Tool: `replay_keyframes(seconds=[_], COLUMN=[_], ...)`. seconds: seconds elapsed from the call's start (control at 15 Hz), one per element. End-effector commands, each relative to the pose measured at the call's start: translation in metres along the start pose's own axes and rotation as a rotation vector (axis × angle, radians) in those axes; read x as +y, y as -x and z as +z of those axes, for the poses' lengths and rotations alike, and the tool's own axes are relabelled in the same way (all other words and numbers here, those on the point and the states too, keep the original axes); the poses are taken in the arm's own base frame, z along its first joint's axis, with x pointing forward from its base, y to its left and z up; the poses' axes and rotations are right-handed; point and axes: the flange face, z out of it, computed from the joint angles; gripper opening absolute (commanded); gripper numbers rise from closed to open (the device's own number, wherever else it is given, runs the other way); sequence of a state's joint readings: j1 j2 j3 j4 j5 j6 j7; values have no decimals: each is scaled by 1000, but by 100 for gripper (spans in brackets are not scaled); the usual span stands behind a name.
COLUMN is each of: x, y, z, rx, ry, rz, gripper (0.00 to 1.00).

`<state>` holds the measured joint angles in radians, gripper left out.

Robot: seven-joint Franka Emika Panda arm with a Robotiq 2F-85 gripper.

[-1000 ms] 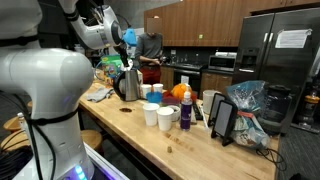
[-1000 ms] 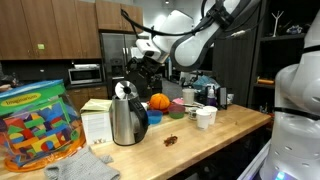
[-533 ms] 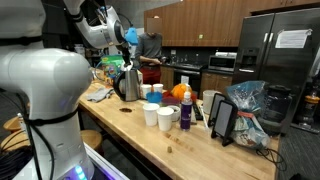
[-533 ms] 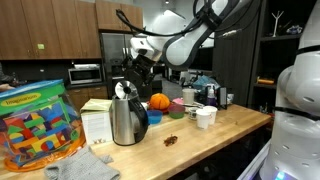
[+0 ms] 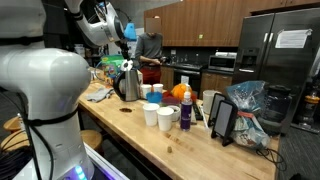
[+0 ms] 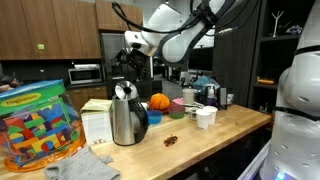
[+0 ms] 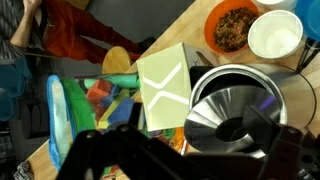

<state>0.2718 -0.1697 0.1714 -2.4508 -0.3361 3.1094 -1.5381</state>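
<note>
while the tool (image 5: 127, 50) hangs over the kettle (image 5: 127, 82) in an exterior view, a sheet (image 5: 293, 38) taped to the fridge (image 5: 265, 75) carries print too small to read. bare wood runs along the near edge of the counter (image 5: 190, 148), in front of the white cups (image 5: 158, 117).

in an exterior view the tool (image 6: 127, 72) sits just above the kettle (image 6: 127, 113). i can't tell if they touch. the block tub (image 6: 35, 125) has a yellow label with blurred lettering, and open counter (image 6: 200, 140) lies beside the kettle.

in the wrist view the tool (image 7: 185, 150) is spread and empty. the kettle (image 7: 235, 105) stands below it, just beside a pale box (image 7: 165, 85).
</note>
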Motion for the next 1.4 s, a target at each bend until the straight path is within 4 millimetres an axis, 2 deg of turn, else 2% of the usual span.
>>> replay_keyframes(seconds=[0.0, 0.53, 1.33], x=[12, 12, 30], y=[-1, -6, -1], z=[0, 14, 28], rx=[-7, 12, -7], ry=[18, 26, 42], rz=[7, 3, -31], gripper=[100, 100, 100])
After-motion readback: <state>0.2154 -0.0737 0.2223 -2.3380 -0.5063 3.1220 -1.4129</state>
